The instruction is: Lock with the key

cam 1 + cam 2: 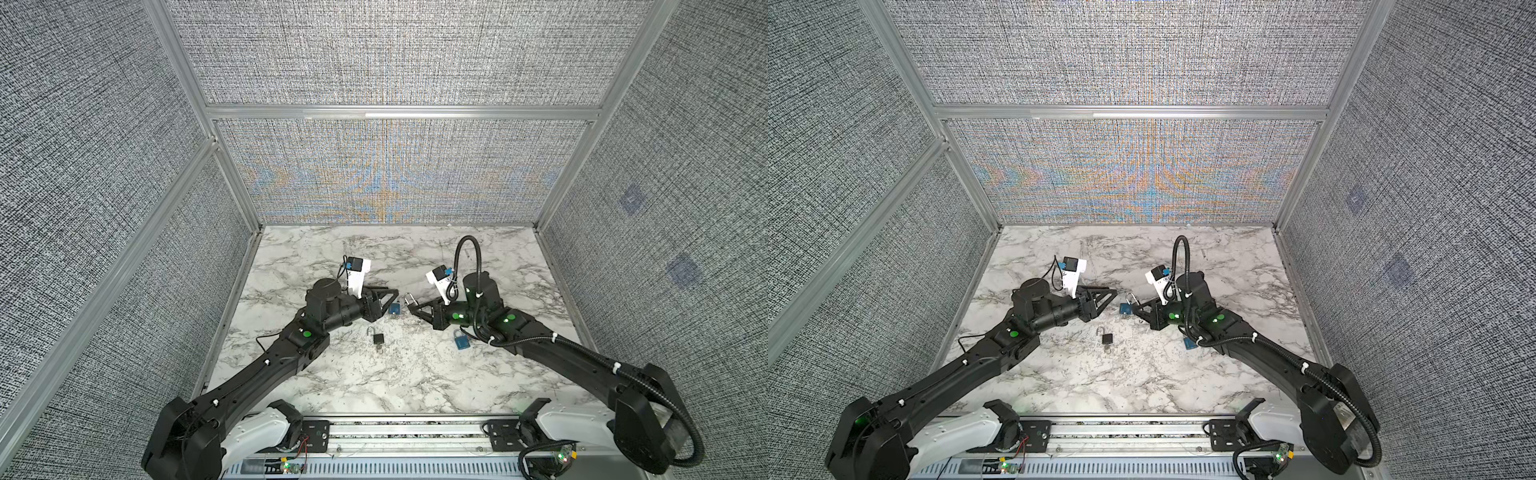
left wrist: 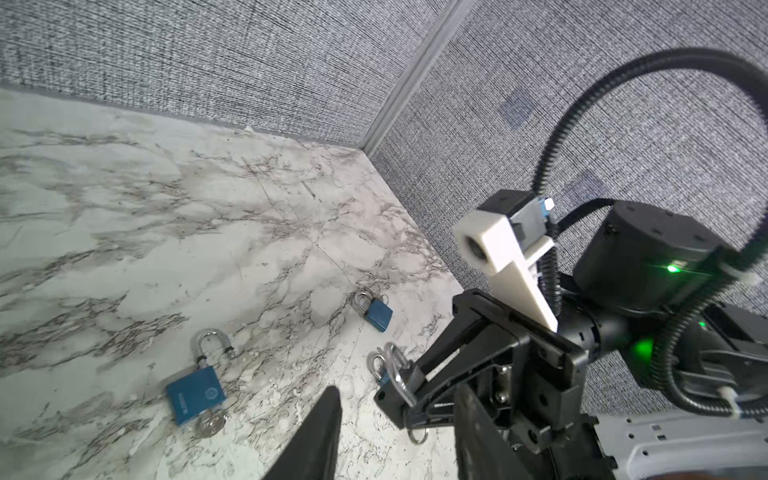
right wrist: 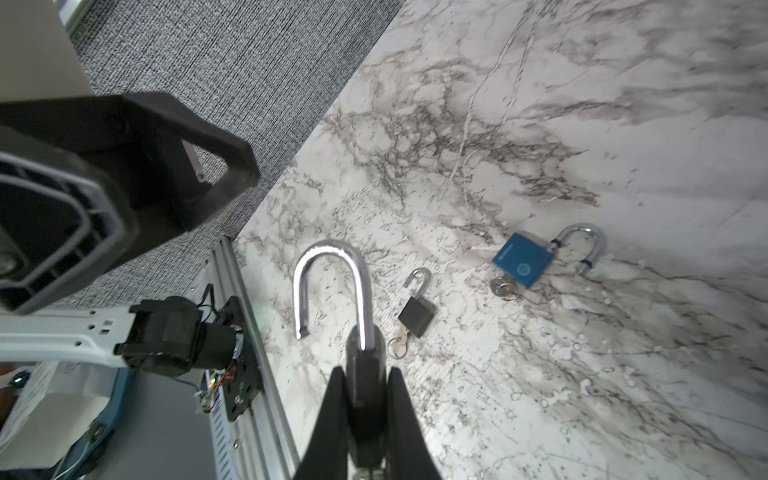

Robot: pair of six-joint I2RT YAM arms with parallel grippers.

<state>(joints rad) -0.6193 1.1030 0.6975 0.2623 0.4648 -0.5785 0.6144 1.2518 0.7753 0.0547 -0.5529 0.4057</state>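
My right gripper (image 3: pixel 365 372) is shut on the dark body of a padlock (image 3: pixel 365 386), held above the table with its silver shackle (image 3: pixel 332 286) swung open and pointing at the left gripper. A key ring (image 2: pixel 417 434) hangs under that body; the key itself is hidden. My left gripper (image 1: pixel 394 294) is open and holds nothing. Its fingers (image 2: pixel 320 432) stand a short way from the held padlock (image 1: pixel 409 302). On the marble between the two grippers lies a blue padlock (image 1: pixel 395 308), shackle open, with a key (image 2: pixel 212 424) in its base.
A small black padlock (image 1: pixel 377 337) with an open shackle and a key ring (image 3: pixel 399 345) lies nearer the front. Another blue padlock (image 1: pixel 461 340) lies beside the right forearm. Textured walls close in the marble table (image 1: pixel 332 382) at the back and both sides.
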